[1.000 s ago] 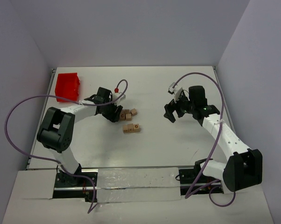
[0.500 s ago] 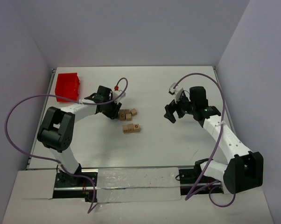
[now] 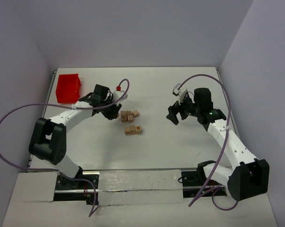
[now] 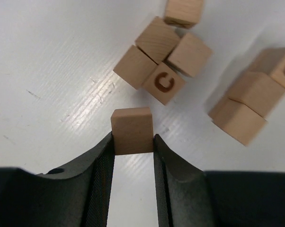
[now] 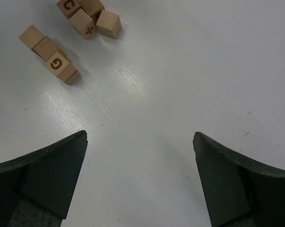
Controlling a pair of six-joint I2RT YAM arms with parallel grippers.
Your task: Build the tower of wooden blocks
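A plain wooden cube [image 4: 131,130] sits low in the centre of the left wrist view, pinched between the fingers of the left gripper [image 4: 132,138]. Just above it lies a cluster [image 4: 157,41] that includes the "C" cube [image 4: 164,83]. In the upper left of the right wrist view, a row [image 5: 40,44] includes the "G" cube [image 5: 58,63]. The right gripper [image 5: 140,142] is spread wide, holding nothing, over the white table [image 5: 180,71].

Top external: high over table [image 3: 180,151] near edge, looking down, wide. Wrist cameras: close, facing downward. All three share wooden cubes [image 3: 133,129].
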